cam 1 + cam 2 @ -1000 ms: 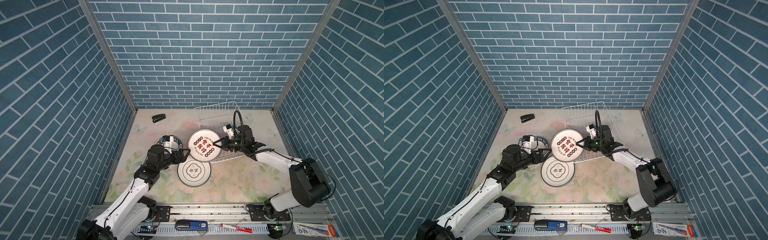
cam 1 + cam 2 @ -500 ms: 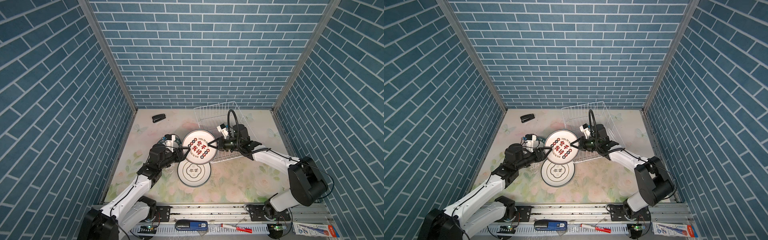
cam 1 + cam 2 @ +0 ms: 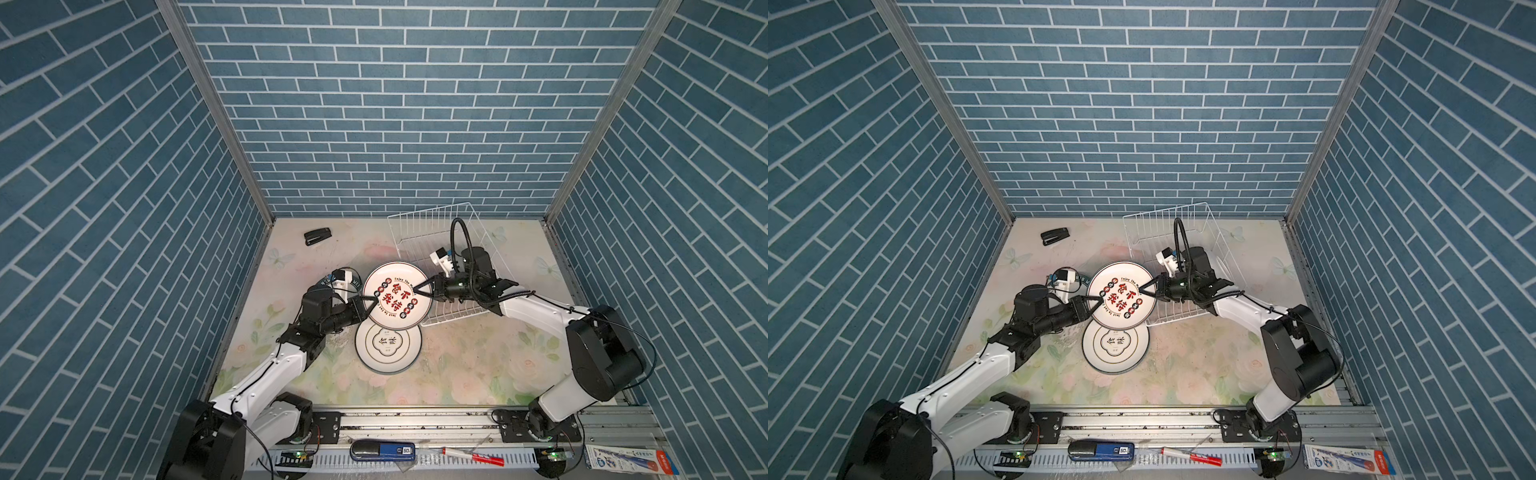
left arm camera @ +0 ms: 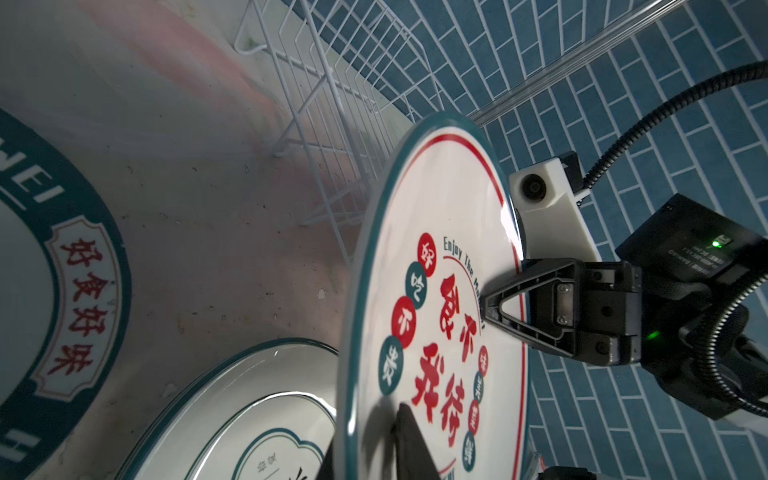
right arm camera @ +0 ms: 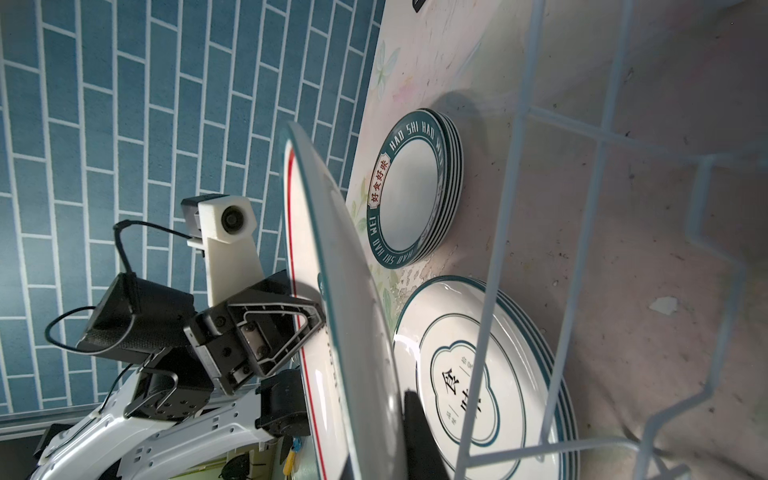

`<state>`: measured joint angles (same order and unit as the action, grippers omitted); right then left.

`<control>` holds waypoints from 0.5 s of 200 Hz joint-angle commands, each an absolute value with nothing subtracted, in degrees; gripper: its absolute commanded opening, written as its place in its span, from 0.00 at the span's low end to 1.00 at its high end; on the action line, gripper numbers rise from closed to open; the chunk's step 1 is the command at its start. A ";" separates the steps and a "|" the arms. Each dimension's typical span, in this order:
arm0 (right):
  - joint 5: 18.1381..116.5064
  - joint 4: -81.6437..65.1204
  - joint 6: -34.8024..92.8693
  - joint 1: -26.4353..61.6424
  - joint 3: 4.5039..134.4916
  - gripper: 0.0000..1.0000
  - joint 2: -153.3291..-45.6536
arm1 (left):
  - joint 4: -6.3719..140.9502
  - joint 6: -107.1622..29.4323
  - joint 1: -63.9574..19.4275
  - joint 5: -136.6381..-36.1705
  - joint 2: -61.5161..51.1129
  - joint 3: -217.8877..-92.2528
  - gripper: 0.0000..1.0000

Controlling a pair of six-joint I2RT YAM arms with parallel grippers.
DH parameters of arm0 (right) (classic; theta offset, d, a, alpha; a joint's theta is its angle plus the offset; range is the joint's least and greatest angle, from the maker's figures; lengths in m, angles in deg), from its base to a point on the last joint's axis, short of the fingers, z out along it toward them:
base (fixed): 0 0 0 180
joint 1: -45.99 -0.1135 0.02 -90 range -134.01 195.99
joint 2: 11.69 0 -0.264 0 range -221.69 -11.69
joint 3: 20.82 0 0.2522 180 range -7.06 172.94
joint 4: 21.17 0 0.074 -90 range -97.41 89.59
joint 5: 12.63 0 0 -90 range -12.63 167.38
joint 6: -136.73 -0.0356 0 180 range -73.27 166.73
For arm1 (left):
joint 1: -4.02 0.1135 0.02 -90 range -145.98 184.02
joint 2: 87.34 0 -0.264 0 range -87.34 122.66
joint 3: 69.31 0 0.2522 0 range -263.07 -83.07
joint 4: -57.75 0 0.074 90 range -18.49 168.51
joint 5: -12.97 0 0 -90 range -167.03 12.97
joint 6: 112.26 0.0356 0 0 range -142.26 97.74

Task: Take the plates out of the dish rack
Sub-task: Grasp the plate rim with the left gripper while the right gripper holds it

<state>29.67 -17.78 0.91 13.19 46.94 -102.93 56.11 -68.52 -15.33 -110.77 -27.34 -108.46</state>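
White wire dish rack (image 3: 432, 232) appears empty; beside it, above the stacked plates (image 3: 388, 343), the red-lettered plate (image 3: 397, 296) hangs clamped at opposite rims by left gripper (image 3: 371, 299) and right gripper (image 3: 417, 287), apparently the last to set down.

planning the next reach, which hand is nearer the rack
Right. The right hand grips the plate beside the rack; the left hand grips the plate's opposite edge, farther off.

A lab test booth: blue brick-print panels (image 3: 374, 104) enclose a floral tabletop (image 3: 457, 365) fronted by a metal mounting rail (image 3: 415, 419).
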 commanded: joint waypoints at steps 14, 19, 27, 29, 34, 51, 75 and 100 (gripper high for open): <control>30.38 -14.87 3.14 11.30 50.51 0.13 -103.06 | 55.41 -62.86 -16.89 -115.55 -27.57 -111.21 0.04; 30.82 -14.23 3.67 11.30 50.51 0.15 -102.85 | 56.30 -62.41 -16.85 -115.29 -27.81 -111.43 0.02; 31.38 -13.07 4.59 11.35 50.80 0.18 -102.81 | 57.56 -61.86 -16.85 -114.87 -28.21 -111.63 0.00; 31.40 -12.87 4.69 11.36 50.85 0.19 -102.83 | 57.87 -61.78 -16.84 -114.79 -28.24 -111.77 0.00; 31.41 -12.74 4.81 11.36 50.86 0.21 -102.76 | 58.63 -61.53 -16.86 -114.58 -28.43 -112.04 0.00; 31.66 -12.60 5.02 11.36 50.86 0.27 -102.95 | 59.64 -60.93 -16.88 -114.88 -28.85 -112.34 0.00; 32.98 -10.49 6.96 11.40 51.10 0.36 -102.37 | 62.54 -60.23 -16.76 -114.63 -29.51 -113.39 0.00; 34.92 -7.07 9.10 11.60 51.77 0.43 -101.29 | 66.89 -59.87 -16.49 -114.35 -30.14 -114.70 0.00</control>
<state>32.56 -10.18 5.63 11.84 48.12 -102.95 62.89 -62.36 -16.27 -112.69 -28.56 -111.74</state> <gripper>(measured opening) 0.413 0.095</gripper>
